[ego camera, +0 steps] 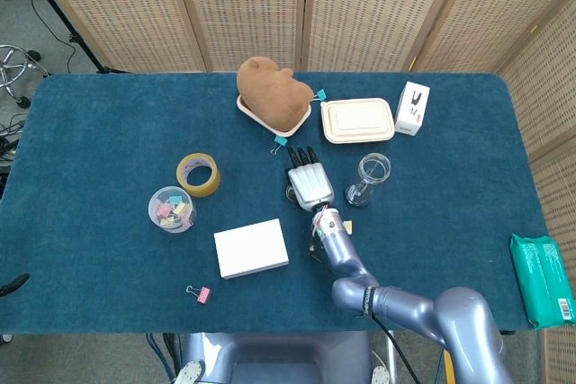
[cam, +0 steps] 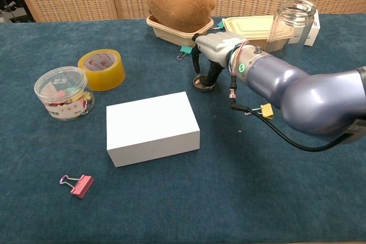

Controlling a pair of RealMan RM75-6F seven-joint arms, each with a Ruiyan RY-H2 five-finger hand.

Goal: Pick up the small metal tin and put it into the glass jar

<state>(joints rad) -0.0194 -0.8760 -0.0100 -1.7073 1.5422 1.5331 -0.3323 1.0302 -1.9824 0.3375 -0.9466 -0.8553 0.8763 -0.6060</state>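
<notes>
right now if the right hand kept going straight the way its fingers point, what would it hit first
Probably the teal binder clip, just ahead of the right hand in the head view, then the tray holding the brown plush toy. The hand's height is unclear, so it might pass over the clip.
</notes>
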